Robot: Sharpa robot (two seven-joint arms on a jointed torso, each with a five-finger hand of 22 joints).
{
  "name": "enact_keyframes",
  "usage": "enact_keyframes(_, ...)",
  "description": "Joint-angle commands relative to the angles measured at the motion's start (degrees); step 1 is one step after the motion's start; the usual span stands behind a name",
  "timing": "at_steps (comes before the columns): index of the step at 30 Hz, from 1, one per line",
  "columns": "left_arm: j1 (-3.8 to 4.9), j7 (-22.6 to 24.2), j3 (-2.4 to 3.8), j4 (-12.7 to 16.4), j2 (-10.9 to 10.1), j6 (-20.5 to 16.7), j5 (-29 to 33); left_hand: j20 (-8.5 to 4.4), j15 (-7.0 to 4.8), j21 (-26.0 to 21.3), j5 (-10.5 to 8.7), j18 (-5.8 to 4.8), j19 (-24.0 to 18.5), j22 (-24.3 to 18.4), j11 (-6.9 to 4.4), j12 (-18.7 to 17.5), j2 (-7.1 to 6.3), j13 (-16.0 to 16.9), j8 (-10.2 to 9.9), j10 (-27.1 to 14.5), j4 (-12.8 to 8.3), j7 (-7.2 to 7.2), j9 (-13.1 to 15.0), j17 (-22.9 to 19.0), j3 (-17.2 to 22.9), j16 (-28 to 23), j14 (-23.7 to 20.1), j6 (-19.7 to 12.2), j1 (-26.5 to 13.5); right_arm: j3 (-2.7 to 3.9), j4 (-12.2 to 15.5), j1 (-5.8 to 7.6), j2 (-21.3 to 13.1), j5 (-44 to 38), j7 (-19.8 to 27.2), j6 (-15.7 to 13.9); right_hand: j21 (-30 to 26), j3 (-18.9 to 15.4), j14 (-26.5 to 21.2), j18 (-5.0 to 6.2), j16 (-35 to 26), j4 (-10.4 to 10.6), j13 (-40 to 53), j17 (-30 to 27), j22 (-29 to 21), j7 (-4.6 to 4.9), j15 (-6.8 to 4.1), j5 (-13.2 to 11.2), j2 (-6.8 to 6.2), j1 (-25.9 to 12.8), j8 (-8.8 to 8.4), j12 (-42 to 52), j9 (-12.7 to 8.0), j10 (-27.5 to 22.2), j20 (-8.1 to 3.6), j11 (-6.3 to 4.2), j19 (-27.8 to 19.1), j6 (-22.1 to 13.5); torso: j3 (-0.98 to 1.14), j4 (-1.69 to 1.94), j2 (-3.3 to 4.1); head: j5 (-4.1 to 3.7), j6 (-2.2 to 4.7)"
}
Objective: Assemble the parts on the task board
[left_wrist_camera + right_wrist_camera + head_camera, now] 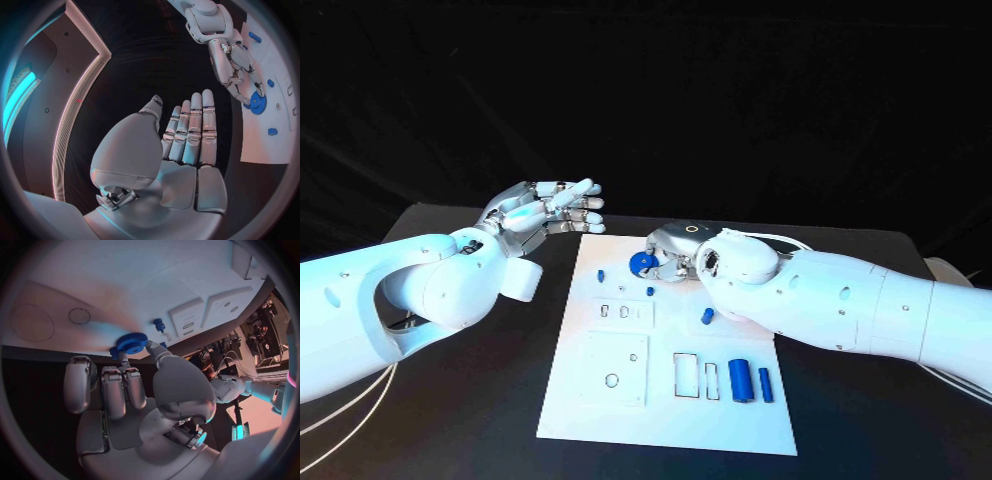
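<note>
A small blue gear [643, 263] with a toothed rim is seen at the far end of the white task board [589, 400], held just above the board's surface. In the right wrist view the gear [131, 342] appears as a round, finely toothed disc on a short blue stem, and it is pinched between the tip of the thumb and the fingertips [124, 371] of the right hand [678, 252]; the remaining fingers are curled in beside it. In the left wrist view the same gear [257, 101] is seen at the ends of the right hand's fingers, over the board. The left hand [542, 213] is held above the black table [473, 400] just off the board's far left corner, with its fingers straight and close together and nothing held in them. Other blue parts are seen on the board: a small peg [600, 274] and another small peg [651, 291] standing near the gear, a small piece [707, 316] beside the right forearm, and two cylinders, a thick one [740, 380] and a thin one [766, 384], lying side by side near the board's right edge, next to two rectangular recesses [687, 374].
</note>
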Motion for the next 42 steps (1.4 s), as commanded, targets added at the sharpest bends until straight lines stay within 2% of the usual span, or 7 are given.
enact_keyframes(1, 0.07, 0.23, 0.02, 0.07, -0.01, 0.3, -0.17, 0.15, 0.0, -0.28, -0.18, 0.14, -0.43, -0.06, 0.26, -0.29, 0.64, -0.08, -0.19, 0.19, -0.09, 0.2, -0.07, 0.07, 0.01, -0.3, -0.42, 0.13, 0.11, -0.01, 0.32, 0.0, -0.55, -0.36, 0.03, -3.25, -0.08, 0.43, 5.97, -0.59, 0.33, 0.01, 13.76, 15.06, 0.07, -0.1, 0.25, 0.37, -0.04, 0.76, -0.26, 0.19, -0.08, 4.91, 0.21, 0.15, -0.08, 0.48, 0.04, 0.0, 0.0, 0.06, 0.0)
enact_keyframes(8, 0.07, 0.17, 0.02, -0.15, -0.07, 0.41, -0.17, 0.15, 0.0, -0.28, -0.18, 0.14, -0.43, -0.06, 0.26, -0.29, 0.64, -0.08, -0.19, 0.19, -0.09, 0.2, -0.07, 0.07, 0.01, -0.3, -0.42, 0.13, 0.11, 0.05, 2.56, 0.02, -3.56, 0.9, 2.71, -11.31, -0.15, 1.13, 5.92, -0.57, 0.24, -0.98, 13.8, 14.82, 0.15, 0.0, 0.2, 0.33, -0.58, 2.13, -1.44, 0.22, -0.46, 4.95, 0.22, 0.28, -0.06, 1.31, 0.04, -0.07, -0.08, -0.14, 0.29)
enact_keyframes(13, 0.07, 0.15, 0.02, -0.39, -0.05, 0.48, -0.17, 0.15, 0.0, -0.28, -0.18, 0.14, -0.43, -0.06, 0.26, -0.29, 0.64, -0.08, -0.19, 0.19, -0.09, 0.2, -0.07, 0.07, 0.01, -0.3, -0.42, 0.13, 0.11, 0.29, 5.51, 0.18, -6.98, 4.17, 4.9, -13.32, -0.31, 1.27, 5.87, -0.53, 0.16, -1.45, 13.8, 14.62, 0.04, 0.01, 0.13, 0.17, -1.02, 2.68, -1.92, 0.21, -0.6, 4.95, 0.18, 0.29, -0.15, 1.68, 0.07, -0.18, -0.19, -0.39, 0.57)
enact_keyframes(18, 0.07, 0.14, 0.01, -0.62, 0.04, 0.57, -0.17, 0.15, 0.0, -0.28, -0.18, 0.14, -0.43, -0.06, 0.26, -0.29, 0.64, -0.08, -0.19, 0.19, -0.09, 0.2, -0.07, 0.07, 0.01, -0.3, -0.42, 0.13, 0.11, 0.6, 9.31, 0.61, -11.68, 9.21, 7.65, -12.43, -0.53, 1.47, 5.83, -0.48, 0.1, -2.14, 13.81, 14.45, -0.11, -0.12, 0.0, -0.25, -1.44, 3.6, -2.32, 0.22, -0.69, 4.97, 0.09, 0.21, -0.29, 2.43, 0.11, -0.33, -0.39, -0.93, 0.78)
enact_keyframes(23, 0.07, 0.06, -0.03, -1.0, 0.39, 0.81, -0.17, 0.15, 0.0, -0.28, -0.18, 0.14, -0.43, -0.08, 0.25, -0.33, 0.63, -0.09, -0.24, 0.22, -0.19, 0.19, -0.07, 0.11, -0.01, -0.34, -0.41, 0.15, 0.24, 0.8, 12.56, 1.32, -19.05, 19.5, 13.06, -7.13, -1.94, 2.7, 5.57, -0.11, -0.34, -5.01, 13.11, 13.39, -1.44, -0.82, -0.6, -2.38, -1.83, 7.8, -2.59, -0.44, -0.7, 4.37, -0.39, -0.41, -1.31, 5.41, 0.25, -0.79, -0.94, -1.51, 0.83)
enact_keyframes(31, 0.05, 0.51, -0.2, -1.57, 1.0, 2.14, -0.17, 0.2, 0.03, -0.33, -0.2, 0.13, -0.53, -0.15, 0.23, -0.44, -0.05, -0.1, -0.38, 0.36, -0.37, 0.1, -0.07, 0.22, -0.58, -0.57, -0.53, 0.25, 0.22, 0.8, 11.68, 0.17, -27.56, 23.33, 17.3, -2.34, -2.44, 2.54, 5.55, -0.08, -0.41, -8.01, 12.37, 13.29, -1.56, -1.5, -0.95, -6.07, -3.6, 11.65, -4.54, -1.17, -1.35, 3.7, -0.75, -1.05, -1.5, 6.21, 0.5, -1.68, -1.8, -2.72, 0.39)
enact_keyframes(42, 0.02, 0.67, -0.56, -2.4, 0.97, 2.29, -0.17, 0.19, -0.03, -0.33, -0.18, 0.16, -0.54, -0.19, 0.12, -0.44, 0.02, -0.08, -0.39, 0.64, -0.68, -0.02, -0.03, 0.33, -0.58, -0.67, -0.51, 0.51, 0.67, 0.78, 9.45, -2.5, -30.05, 22.93, 17.7, -4.75, -2.03, 1.69, 5.71, -0.23, -0.15, -8.19, 12.71, 13.92, -0.92, -1.69, -1.06, -7.31, -4.08, 11.88, -5.66, -0.86, -1.68, 3.99, -0.89, -1.25, -1.07, 5.74, 1.09, -2.19, -2.19, -3.13, 0.02)
